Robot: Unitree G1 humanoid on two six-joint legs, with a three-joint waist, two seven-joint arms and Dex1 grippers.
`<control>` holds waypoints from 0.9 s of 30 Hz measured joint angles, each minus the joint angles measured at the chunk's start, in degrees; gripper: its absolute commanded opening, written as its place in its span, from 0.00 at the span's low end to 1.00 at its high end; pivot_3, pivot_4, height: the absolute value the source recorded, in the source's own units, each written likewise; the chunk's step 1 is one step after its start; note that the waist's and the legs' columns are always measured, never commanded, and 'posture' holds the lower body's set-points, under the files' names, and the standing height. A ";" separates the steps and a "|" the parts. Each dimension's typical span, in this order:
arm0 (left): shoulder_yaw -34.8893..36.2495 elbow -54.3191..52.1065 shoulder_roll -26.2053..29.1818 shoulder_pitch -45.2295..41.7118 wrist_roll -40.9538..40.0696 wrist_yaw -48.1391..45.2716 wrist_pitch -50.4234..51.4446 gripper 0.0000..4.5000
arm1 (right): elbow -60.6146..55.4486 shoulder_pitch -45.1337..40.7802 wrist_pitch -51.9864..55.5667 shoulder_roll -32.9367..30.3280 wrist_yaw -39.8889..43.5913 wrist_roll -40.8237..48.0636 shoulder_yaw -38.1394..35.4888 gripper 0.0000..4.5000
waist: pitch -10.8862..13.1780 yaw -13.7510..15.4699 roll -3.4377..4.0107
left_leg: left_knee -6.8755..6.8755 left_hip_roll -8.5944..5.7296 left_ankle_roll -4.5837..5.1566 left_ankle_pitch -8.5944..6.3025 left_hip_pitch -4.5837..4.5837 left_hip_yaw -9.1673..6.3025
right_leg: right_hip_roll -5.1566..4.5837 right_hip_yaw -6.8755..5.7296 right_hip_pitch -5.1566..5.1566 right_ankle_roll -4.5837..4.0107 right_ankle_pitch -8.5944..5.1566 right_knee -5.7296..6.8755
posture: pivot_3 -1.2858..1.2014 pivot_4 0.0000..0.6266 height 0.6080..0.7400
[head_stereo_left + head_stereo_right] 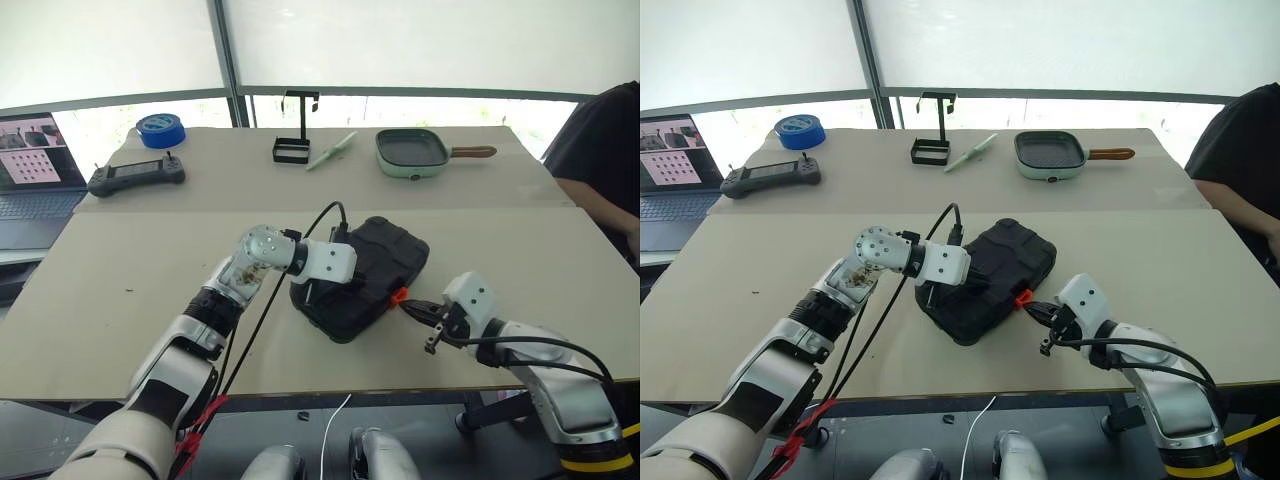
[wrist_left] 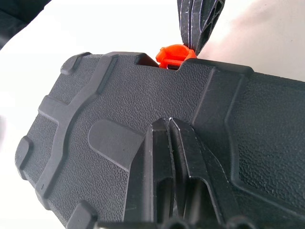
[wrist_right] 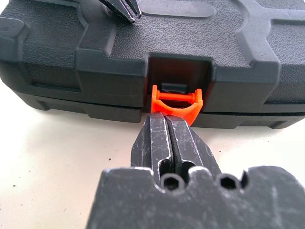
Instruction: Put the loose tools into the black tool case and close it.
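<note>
The black tool case (image 1: 385, 255) lies with its lid down near the middle of the front table, its small orange latch (image 3: 176, 106) facing my right arm. My left gripper (image 2: 169, 120) is shut, and its tips rest on the textured lid (image 2: 95, 119). My right gripper (image 3: 165, 120) is shut too, and its joined tips touch the lower lip of the latch, which stands out from its recess. From the head, the right gripper (image 1: 410, 308) sits just right of the latch (image 1: 399, 295). The loose tools are out of view.
On the far table are a blue tape roll (image 1: 160, 129), a black controller (image 1: 136, 177), a black wire stand (image 1: 294, 140), a pale green utensil (image 1: 332, 152) and a green pan (image 1: 412, 152). A laptop (image 1: 35, 160) sits far left. A person (image 1: 600, 150) sits at the right edge.
</note>
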 measured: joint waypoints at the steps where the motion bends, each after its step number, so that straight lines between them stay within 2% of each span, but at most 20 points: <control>1: 0.15 -0.28 0.05 0.29 -0.26 0.00 0.30 0.04 | 0.00 -0.12 -0.01 -0.11 0.29 0.00 0.00 0.00 | 0.00 -0.03 0.00 | 0.00 0.00 0.00 0.00 0.00 0.00 | 0.00 0.00 0.00 0.00 0.00 0.00 | 0.52 0.24 1.00; 27: 1.14 -3.99 2.25 2.67 -0.74 0.34 2.52 0.04 | 5.18 -7.16 -3.98 1.68 1.09 -3.37 4.00 0.00 | -0.01 -1.31 0.01 | -0.21 0.03 -0.02 0.00 0.17 0.10 | 0.02 0.07 -0.01 -0.01 0.00 -0.01 | 0.52 0.24 1.00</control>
